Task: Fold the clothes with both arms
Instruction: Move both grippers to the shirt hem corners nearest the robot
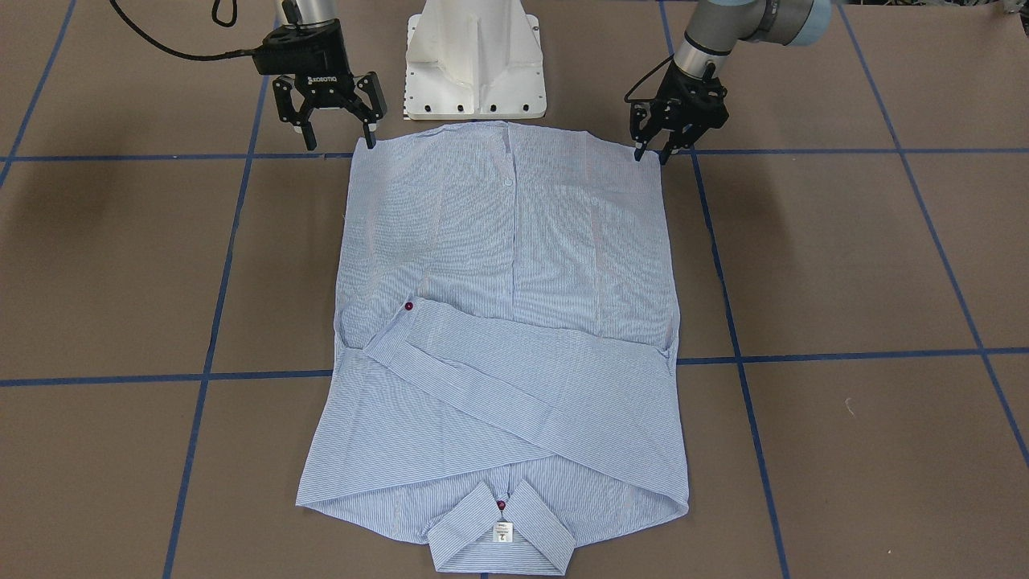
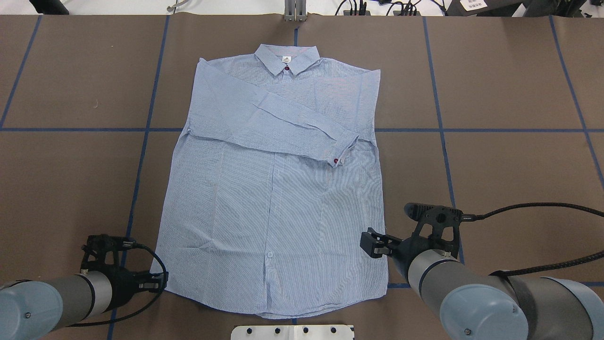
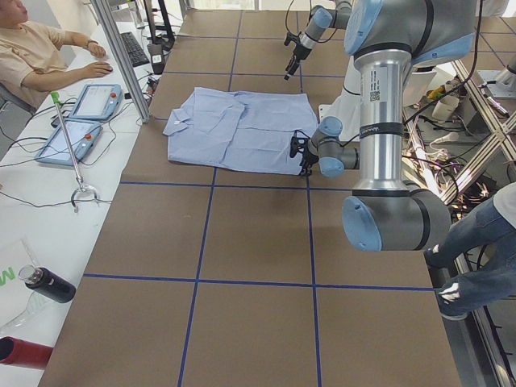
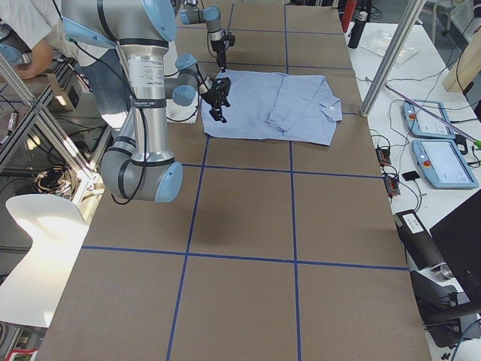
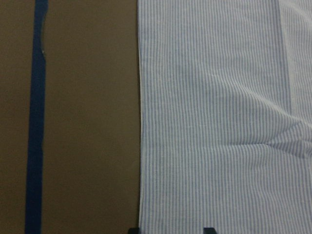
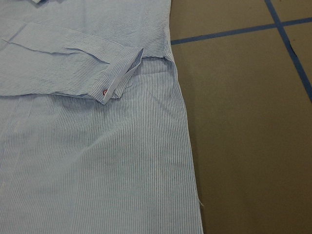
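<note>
Right gripper [image 1: 340,145] of mine stood spread wide and left gripper [image 1: 652,158] spread narrower, each at a hem corner of the finely striped light blue shirt [image 1: 514,257], which lay flat beyond them on the matte brown table [image 1: 844,257], one sleeve [image 1: 514,362] folded across.

The left arm [image 2: 52,297], lower left, and right arm [image 2: 476,293], lower right, are grey-and-silver tubes with light blue joint caps. Black cables [image 2: 542,204] feed black two-finger grippers; the right gripper [image 1: 339,143] carries white ROBOTIQ lettering. The white pedestal base [image 1: 474,56] shows black screws.
</note>
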Robot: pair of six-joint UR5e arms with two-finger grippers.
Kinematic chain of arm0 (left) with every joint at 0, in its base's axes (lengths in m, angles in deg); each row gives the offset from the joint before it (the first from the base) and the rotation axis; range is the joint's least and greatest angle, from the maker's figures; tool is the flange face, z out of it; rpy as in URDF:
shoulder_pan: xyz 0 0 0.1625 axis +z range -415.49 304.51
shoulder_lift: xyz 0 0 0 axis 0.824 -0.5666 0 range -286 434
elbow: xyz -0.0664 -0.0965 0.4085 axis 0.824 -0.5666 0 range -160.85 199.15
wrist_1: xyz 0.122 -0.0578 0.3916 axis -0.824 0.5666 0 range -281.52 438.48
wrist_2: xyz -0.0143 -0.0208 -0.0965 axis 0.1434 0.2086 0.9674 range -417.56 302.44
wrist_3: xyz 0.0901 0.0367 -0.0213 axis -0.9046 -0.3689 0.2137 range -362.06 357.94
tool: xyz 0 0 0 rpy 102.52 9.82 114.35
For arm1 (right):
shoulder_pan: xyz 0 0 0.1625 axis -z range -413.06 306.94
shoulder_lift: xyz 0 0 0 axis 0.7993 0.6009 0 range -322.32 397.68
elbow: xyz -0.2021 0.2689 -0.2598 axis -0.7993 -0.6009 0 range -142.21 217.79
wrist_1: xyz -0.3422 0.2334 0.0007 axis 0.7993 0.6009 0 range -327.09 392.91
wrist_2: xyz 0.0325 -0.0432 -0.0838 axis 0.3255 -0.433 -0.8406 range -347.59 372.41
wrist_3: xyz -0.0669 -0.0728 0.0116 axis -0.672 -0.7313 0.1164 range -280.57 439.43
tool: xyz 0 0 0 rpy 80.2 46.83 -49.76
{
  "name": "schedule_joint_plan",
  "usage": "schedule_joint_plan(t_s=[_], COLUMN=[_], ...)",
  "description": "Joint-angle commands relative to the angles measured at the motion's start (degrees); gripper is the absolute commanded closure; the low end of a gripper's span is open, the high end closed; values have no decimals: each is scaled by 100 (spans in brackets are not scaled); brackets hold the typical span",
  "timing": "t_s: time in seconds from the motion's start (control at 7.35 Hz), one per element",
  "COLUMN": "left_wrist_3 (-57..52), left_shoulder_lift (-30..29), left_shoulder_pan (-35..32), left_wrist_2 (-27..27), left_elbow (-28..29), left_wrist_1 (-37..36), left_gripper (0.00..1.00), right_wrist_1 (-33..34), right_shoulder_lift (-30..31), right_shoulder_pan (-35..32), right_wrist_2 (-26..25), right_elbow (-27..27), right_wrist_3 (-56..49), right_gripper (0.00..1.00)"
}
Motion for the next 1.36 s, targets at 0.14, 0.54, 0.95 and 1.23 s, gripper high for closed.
schedule_joint_plan(t_s=[0.14,0.54,0.95,1.23], left_wrist_3=[-8,-8,-8,0], left_shoulder_lift=[22,4,4,13], left_shoulder_pan=[6,14,32,32], left_wrist_2=[7,7,7,7], left_elbow=[2,2,11,11], left_wrist_1=[-45,-72,-72,-72], left_gripper=[47,47,62,67], right_wrist_1=[0,0,-9,0], right_shoulder_lift=[0,0,0,9], right_shoulder_pan=[2,2,2,2], right_wrist_2=[0,0,0,0], right_elbow=[-1,-19,-19,-19], right_wrist_3=[0,0,0,0], right_gripper=[0,0,0,0])
